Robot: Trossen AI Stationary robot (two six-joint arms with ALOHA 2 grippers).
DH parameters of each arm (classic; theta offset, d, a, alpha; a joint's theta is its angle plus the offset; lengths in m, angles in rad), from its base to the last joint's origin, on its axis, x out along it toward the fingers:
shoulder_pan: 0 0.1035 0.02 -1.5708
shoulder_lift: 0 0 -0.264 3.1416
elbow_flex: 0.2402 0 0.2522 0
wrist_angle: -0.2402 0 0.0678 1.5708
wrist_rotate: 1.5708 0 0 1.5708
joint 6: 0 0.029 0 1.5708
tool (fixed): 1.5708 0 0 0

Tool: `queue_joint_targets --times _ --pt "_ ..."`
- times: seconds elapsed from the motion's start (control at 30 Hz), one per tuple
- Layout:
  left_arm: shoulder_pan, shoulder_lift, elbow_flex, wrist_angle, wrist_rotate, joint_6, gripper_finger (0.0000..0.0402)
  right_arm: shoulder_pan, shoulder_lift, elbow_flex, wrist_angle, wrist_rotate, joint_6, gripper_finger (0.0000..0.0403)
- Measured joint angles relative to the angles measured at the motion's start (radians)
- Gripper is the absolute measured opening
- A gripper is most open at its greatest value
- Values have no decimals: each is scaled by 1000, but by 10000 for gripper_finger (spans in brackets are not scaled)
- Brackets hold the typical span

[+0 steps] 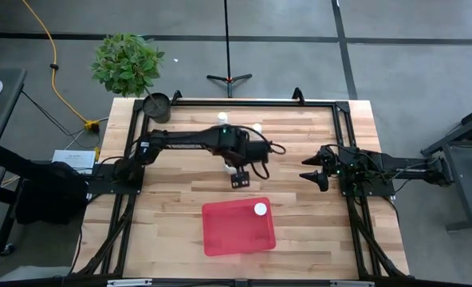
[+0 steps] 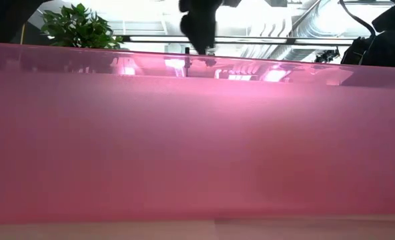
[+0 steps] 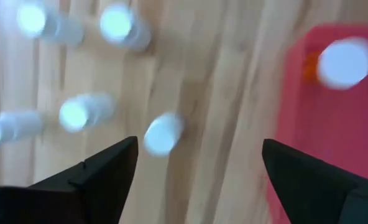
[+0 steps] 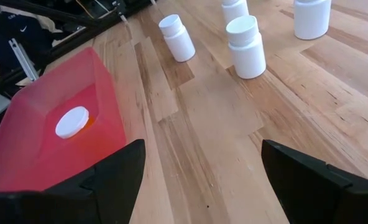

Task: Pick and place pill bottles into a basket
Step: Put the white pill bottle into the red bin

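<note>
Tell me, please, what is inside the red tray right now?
One pill bottle with a white cap stands in the red tray, near a corner; orange shows beneath the cap. Its contents are hidden.

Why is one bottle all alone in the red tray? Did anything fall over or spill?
Nothing looks spilled or broken. One pill bottle stands in the red tray because it was put there; the other pill bottles wait upright on the table. The left gripper is open with nothing in it.
</note>
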Motion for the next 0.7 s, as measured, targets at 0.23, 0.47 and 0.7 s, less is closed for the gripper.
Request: queue_joint_targets --times 0.23,0.47,0.7 --pt "116 -59 1 11 22 -16 363 0 0 0 1 -2 -2 312" --pt "254 -129 0 -20 28 -29 363 0 7 -1 7 -2 0 312" --pt "393 -166 0 -19 83 -61 363 0 7 -1 8 -2 1 312"
